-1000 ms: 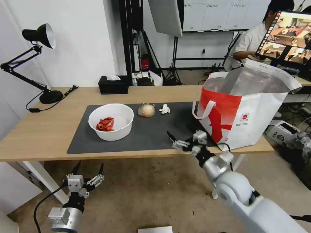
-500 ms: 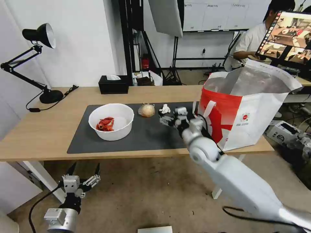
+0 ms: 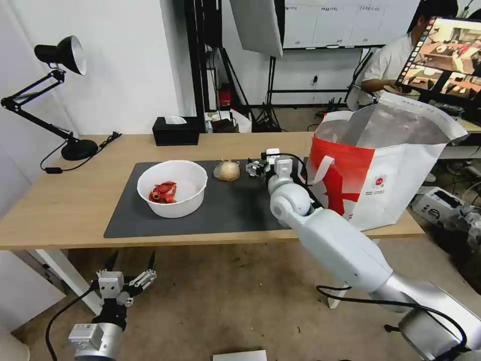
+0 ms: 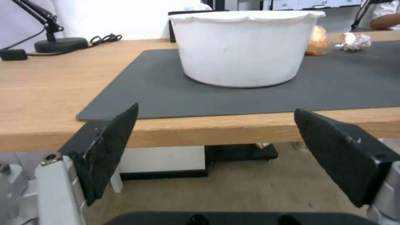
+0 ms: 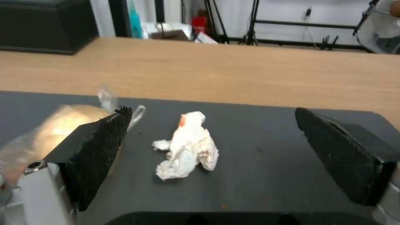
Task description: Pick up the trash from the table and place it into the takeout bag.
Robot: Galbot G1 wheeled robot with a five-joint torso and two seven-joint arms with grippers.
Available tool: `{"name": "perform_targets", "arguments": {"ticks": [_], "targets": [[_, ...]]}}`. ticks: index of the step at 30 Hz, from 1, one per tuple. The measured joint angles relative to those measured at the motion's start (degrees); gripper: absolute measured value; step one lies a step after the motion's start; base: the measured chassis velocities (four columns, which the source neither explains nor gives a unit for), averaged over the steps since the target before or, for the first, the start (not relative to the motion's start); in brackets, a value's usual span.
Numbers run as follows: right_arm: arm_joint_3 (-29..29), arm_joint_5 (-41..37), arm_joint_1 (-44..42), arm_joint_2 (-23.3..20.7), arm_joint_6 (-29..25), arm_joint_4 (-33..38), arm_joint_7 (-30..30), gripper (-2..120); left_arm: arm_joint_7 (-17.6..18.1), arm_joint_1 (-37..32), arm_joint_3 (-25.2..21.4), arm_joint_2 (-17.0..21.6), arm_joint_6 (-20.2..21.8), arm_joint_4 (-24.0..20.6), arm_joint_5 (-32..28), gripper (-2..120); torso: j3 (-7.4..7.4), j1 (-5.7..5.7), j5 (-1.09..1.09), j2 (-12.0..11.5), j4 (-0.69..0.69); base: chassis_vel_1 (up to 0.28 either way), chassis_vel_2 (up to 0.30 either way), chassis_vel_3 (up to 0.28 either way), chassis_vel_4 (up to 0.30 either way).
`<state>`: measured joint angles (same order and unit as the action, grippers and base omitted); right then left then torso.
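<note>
Trash item nearest the working arm is the small white tissue lump [image 5: 187,147], lying on the dark grey mat [image 3: 230,210] between the spread pads of the right hand [image 3: 255,168]; the hand is released, fingers wide, touching nothing. Just beside one pad sits the beige ball in clear wrap [image 3: 226,171], also on the mat. Farther along the mat stands the white round bowl [image 3: 172,188] holding red scraps [image 3: 163,191]. The takeout bag [image 3: 386,165] stands open at the right end of the surface [image 3: 65,205], partly on the mat, silver lining exposed, white loop handle hanging on its red band. The left hand [image 3: 128,278] waits just in front of the front edge of the surface, released and empty, facing the bowl. Rear of the surface: a black tissue box [image 3: 175,131] and a black desk lamp [image 3: 55,90]. Room beyond: white wall, light stands, tan floor.
</note>
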<state>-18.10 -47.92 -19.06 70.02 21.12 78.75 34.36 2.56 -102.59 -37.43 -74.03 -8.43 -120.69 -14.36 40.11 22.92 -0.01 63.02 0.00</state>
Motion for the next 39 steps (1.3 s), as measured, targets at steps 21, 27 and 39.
{"name": "perform_targets", "arguments": {"ticks": [21, 27, 39], "targets": [[-0.1, -0.4, 4.2, 2.8, 5.8, -9.5, -4.3, 100, -0.1, -0.6, 0.0, -0.4, -0.4, -0.1, 0.1, 100, 0.0, 0.0, 0.01, 0.0, 0.0, 0.0, 0.0, 0.0, 0.0], [-0.4, 0.0, 5.6, 3.4, 6.8, -12.4, -7.6, 100, -0.1, -0.7, 0.1, 0.0, -0.8, -0.3, 0.1, 100, 0.0, 0.0, 0.0, 0.0, 0.0, 0.0, 0.0, 0.0, 0.0], [-0.3, 2.0, 7.3, 4.7, 7.0, -17.2, -14.3, 100, -0.1, -0.5, 0.4, 0.3, -0.8, 0.2, 0.0, 100, 0.0, -0.01, 0.0, 0.0, 0.0, 0.0, 0.0, 0.0, 0.0]]}}
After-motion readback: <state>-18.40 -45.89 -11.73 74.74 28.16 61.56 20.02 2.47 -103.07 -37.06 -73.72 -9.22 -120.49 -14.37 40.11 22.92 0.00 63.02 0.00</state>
